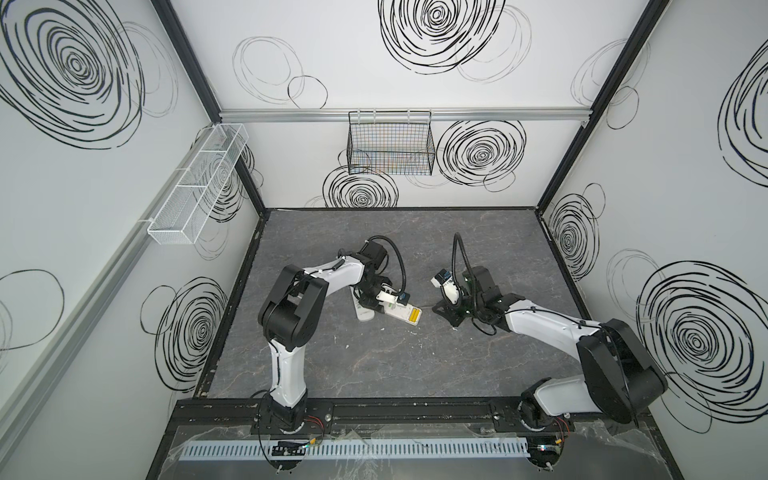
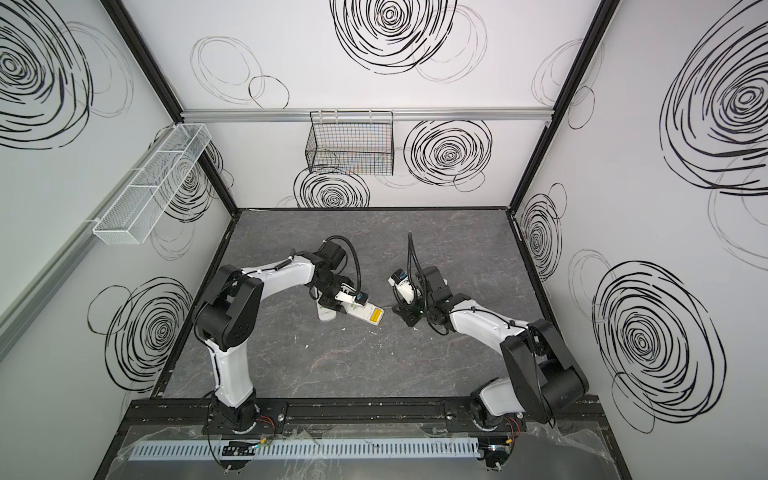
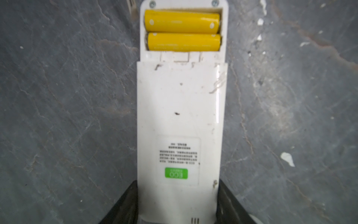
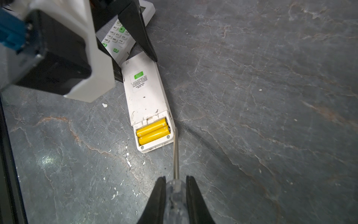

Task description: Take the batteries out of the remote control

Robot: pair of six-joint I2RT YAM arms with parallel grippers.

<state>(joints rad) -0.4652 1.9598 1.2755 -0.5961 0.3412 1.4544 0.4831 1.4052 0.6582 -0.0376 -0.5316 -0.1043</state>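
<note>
Right wrist: two yellow batteries [image 4: 153, 131] in open remote [image 4: 146, 97] — left end effector [image 4: 135, 67] grips it; right end effector [image 4: 175, 180] clamps one screwdriver [image 4: 175, 155].

Open tabletop [image 4: 251, 97] beside remote [image 4: 145, 97]; left pincer [image 3: 177, 186], second remote [image 4: 120, 38] crowd its label end.

A black wire basket [image 1: 390, 149] hangs on the back wall, a white mesh basket [image 1: 199, 183] on the left one. The grey marbled table [image 1: 415, 365] shows white flecks [image 4: 128, 162] near its middle. A clear-handled screwdriver [image 4: 175, 159] points across it; a slotted cable duct [image 1: 374, 449] runs along the front edge.
</note>
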